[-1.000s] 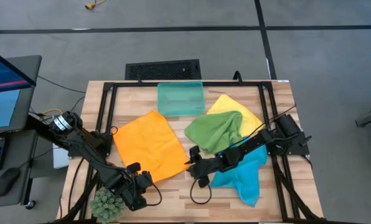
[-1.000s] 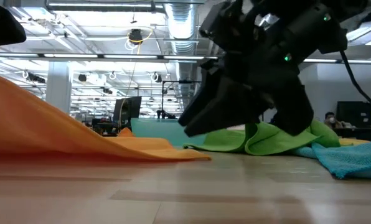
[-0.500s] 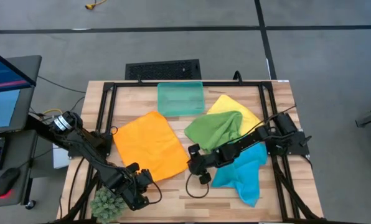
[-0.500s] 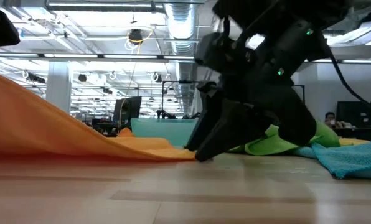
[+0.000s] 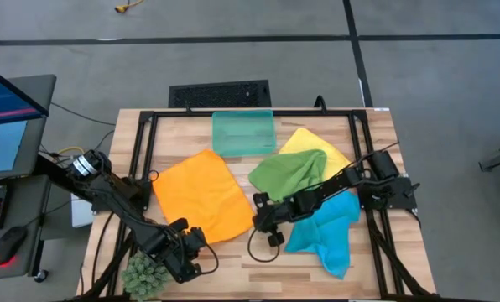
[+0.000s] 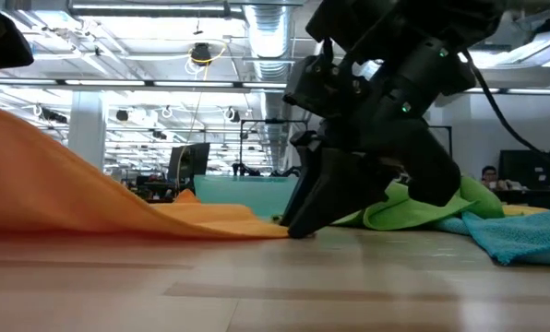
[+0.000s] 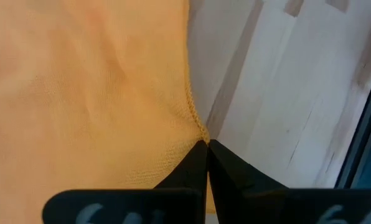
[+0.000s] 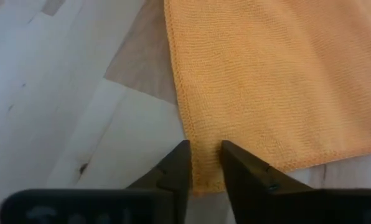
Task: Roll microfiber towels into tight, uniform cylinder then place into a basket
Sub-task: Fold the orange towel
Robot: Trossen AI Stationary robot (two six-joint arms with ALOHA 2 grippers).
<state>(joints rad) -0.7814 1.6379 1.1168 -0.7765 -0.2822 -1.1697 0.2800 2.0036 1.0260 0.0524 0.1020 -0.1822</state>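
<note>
Dropping to the table since a second ago, the right gripper narrows its jaws around the orange towel's near corner. Opposite, the left gripper pinches the other near corner, fully closed. Rolling likely starts next, toward the basket; bare wood lies between.

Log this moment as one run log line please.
left pincer: shut on orange towel corner | right pincer: closing over opposite near corner | basket: no towels inside | green, yellow, blue towels: unrolled
</note>
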